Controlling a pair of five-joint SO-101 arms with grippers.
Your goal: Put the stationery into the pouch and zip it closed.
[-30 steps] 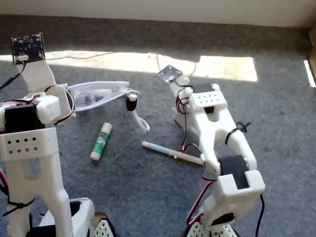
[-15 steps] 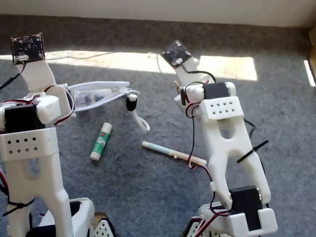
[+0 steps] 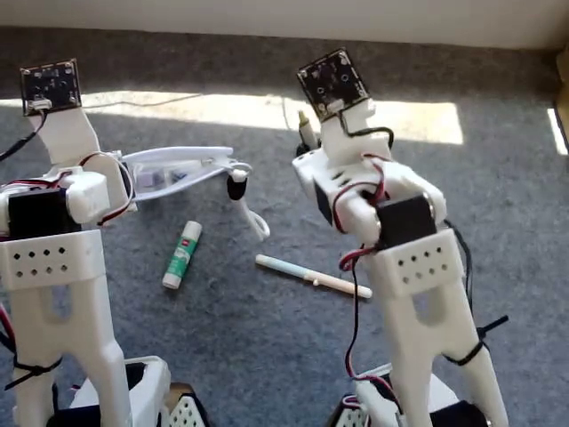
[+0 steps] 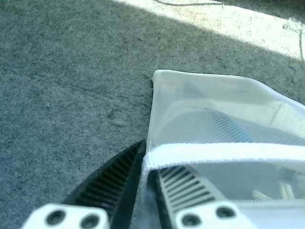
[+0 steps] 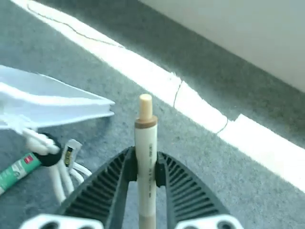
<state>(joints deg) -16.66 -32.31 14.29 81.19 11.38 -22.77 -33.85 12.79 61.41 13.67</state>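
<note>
Grey carpet (image 3: 258,356); pen (image 5: 145,125) clamped in right hand (image 5: 144,161).

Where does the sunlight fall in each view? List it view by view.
High view: a sunlit band crosses the far side of the carpet; the glue stick lies in shade. Left wrist view: a sunlit patch lies beyond the pouch clamped in the left gripper. Right wrist view: a bright strip runs diagonally behind the pen in the right gripper.
</note>
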